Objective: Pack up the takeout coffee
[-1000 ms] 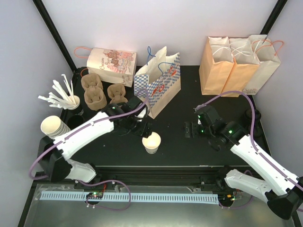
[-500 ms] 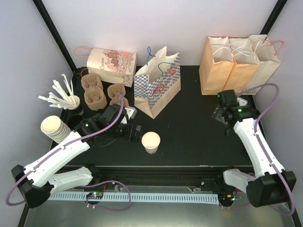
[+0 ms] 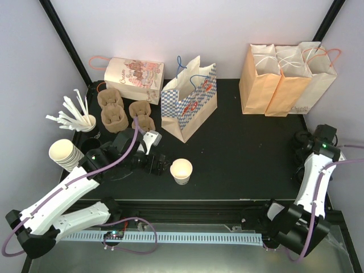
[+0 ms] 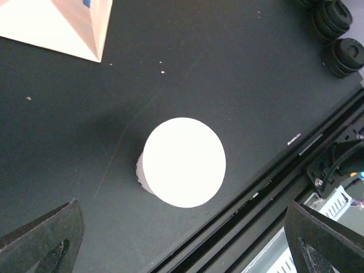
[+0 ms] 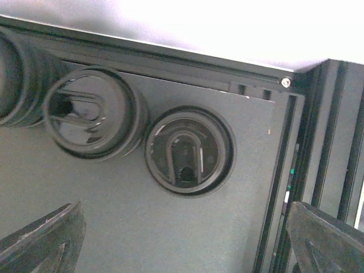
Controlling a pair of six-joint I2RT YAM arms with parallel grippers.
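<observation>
Top external view shows you the lidless white cup (image 3: 182, 170) standing alone on the black bench (image 3: 239, 165), near its front edge. Your left end effector (image 3: 161, 165) sits just beside the cup, fingers spread and holding nothing. Your right end effector (image 3: 300, 142) hangs, jaws apart and empty, over the black lids (image 5: 189, 151) at the bench's right edge.

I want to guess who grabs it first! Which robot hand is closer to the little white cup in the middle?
Left. The left gripper, open, sits just left of the white cup. The right gripper, also open, is far off at the table's right edge over the black lids.
</observation>
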